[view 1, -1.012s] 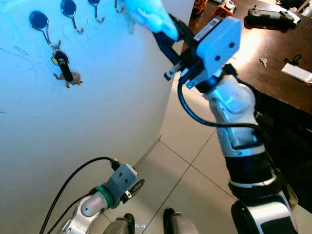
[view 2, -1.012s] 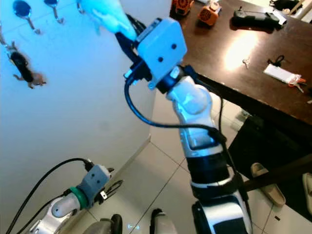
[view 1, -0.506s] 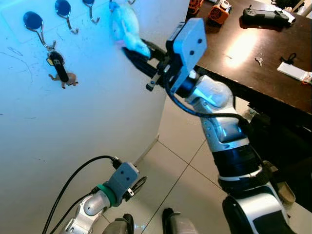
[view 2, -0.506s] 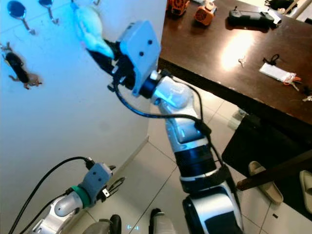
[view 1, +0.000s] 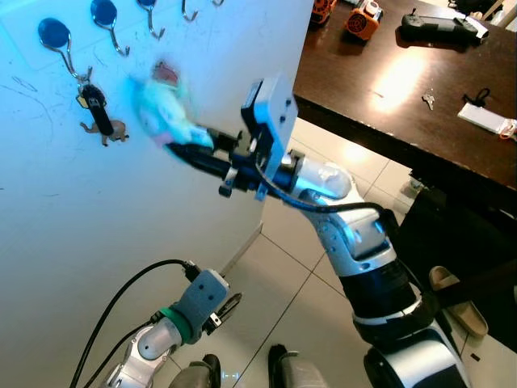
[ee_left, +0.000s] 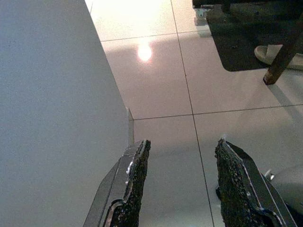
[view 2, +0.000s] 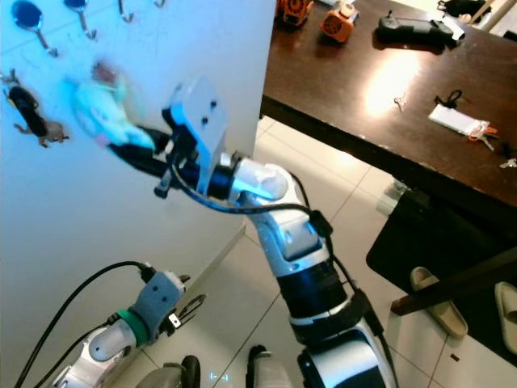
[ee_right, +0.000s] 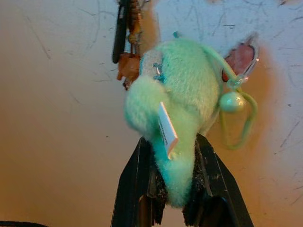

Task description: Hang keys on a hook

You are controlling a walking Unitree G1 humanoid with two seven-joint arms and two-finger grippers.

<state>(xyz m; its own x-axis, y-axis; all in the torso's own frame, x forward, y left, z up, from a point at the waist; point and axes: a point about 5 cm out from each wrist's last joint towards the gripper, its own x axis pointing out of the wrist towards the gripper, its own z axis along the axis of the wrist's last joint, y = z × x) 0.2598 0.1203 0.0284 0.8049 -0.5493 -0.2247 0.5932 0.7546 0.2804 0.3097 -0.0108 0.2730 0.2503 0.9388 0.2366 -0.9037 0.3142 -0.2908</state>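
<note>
The keychain toy (ee_right: 182,101) is fuzzy mint-green plush with a smooth glossy bead and a small paper-like tag. The hooks (view 1: 58,39) look like polished metal. The wall (view 1: 137,210) is matt white, marked with fine scratches. The table (view 1: 420,89) is dark glossy wood; the floor tiles (ee_left: 156,80) shine.

You have a fluffy mint-green plush keychain (ee_right: 182,104) with a white tag and a pale green bead, pinched between the right gripper's (ee_right: 176,201) black fingers. At upper left, a black key fob with a small brown animal charm (view 1: 101,117) hangs against the white, scribbled wall (view 1: 121,210). At upper right the glossy dark brown table (view 1: 420,89) carries orange gadgets.
</note>
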